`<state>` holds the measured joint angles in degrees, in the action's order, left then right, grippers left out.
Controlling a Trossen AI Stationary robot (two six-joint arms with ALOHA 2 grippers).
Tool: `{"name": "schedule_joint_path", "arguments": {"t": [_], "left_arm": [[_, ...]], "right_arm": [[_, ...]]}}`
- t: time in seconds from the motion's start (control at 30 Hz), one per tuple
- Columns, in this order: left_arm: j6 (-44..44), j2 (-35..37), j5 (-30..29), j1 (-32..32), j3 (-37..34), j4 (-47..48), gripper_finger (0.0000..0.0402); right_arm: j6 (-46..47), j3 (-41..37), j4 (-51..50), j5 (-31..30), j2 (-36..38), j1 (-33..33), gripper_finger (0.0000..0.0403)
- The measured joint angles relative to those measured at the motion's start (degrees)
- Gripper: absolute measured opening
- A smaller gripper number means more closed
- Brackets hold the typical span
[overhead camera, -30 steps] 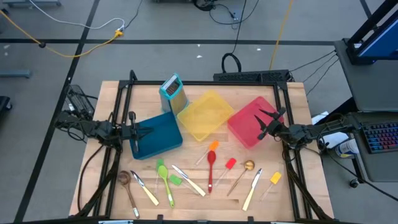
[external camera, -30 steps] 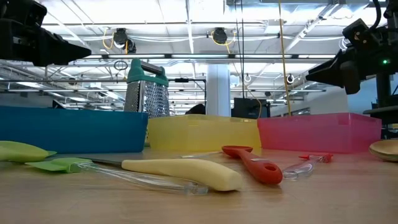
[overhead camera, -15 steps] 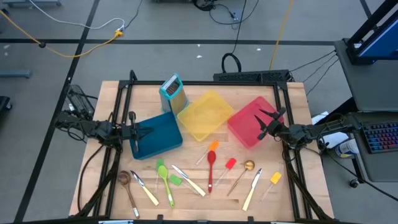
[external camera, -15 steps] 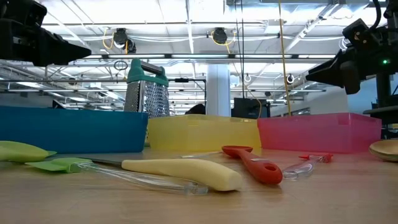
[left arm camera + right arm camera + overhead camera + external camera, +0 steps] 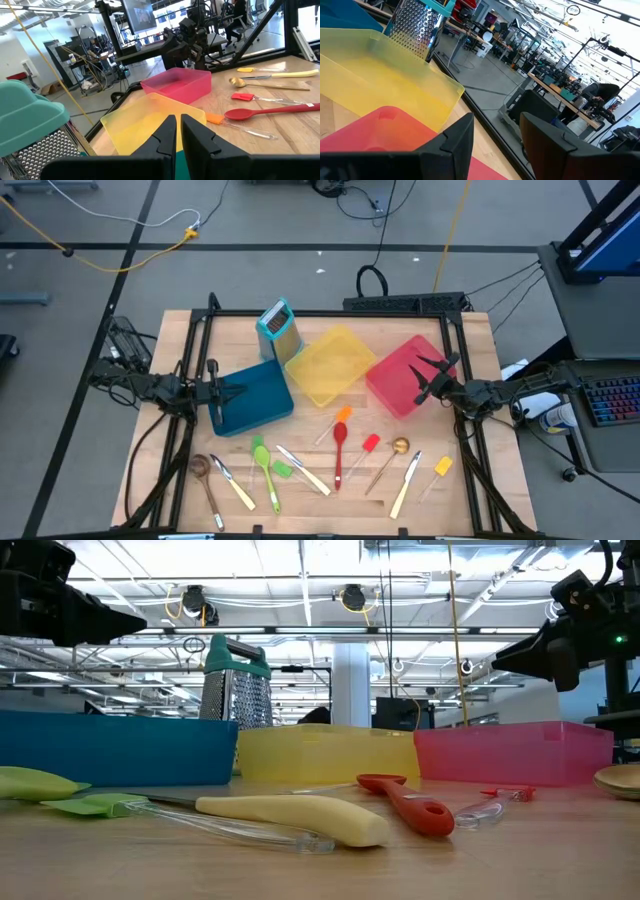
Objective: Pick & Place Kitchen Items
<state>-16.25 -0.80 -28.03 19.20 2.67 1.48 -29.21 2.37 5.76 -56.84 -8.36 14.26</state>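
Note:
Several slim utensils lie flat on the near half of the wooden table: a red spoon [image 5: 339,450], green spoons [image 5: 265,470], a wooden spoon [image 5: 203,478], cream-handled knives [image 5: 237,487] [image 5: 405,485], a metal spoon [image 5: 390,457], and orange [image 5: 338,421], red [image 5: 367,446], yellow [image 5: 439,469] and green [image 5: 283,470] mini spatulas. My left gripper [image 5: 240,391] hangs shut and empty over the blue bin [image 5: 262,402]; its fingers show close together in the left wrist view [image 5: 178,131]. My right gripper [image 5: 426,381] hangs open and empty over the red bin [image 5: 398,370], its fingers spread in the right wrist view [image 5: 496,142].
The blue bin, a yellow bin [image 5: 328,365] and the red bin stand in a row across the table's middle. A teal-framed box grater [image 5: 278,328] stands upright behind the blue and yellow bins. A dark frame [image 5: 330,311] runs around the table's far and side edges.

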Motion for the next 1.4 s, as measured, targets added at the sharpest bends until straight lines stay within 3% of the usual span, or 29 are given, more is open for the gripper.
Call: {"name": "schedule_joint_path", "arguments": {"t": [1.27, 1.4], "left_arm": [[0.00, 0.00, 0.00, 0.00, 0.00, 0.00, 0.0033], [0.00, 0.00, 0.02, 0.00, -0.01, -0.02, 0.0033]], "right_arm": [[-1.20, 0.00, 0.02, 0.03, 0.00, 0.00, 0.0155], [4.38, 0.00, 0.87, 4.86, 0.02, 0.00, 0.0155]]}}
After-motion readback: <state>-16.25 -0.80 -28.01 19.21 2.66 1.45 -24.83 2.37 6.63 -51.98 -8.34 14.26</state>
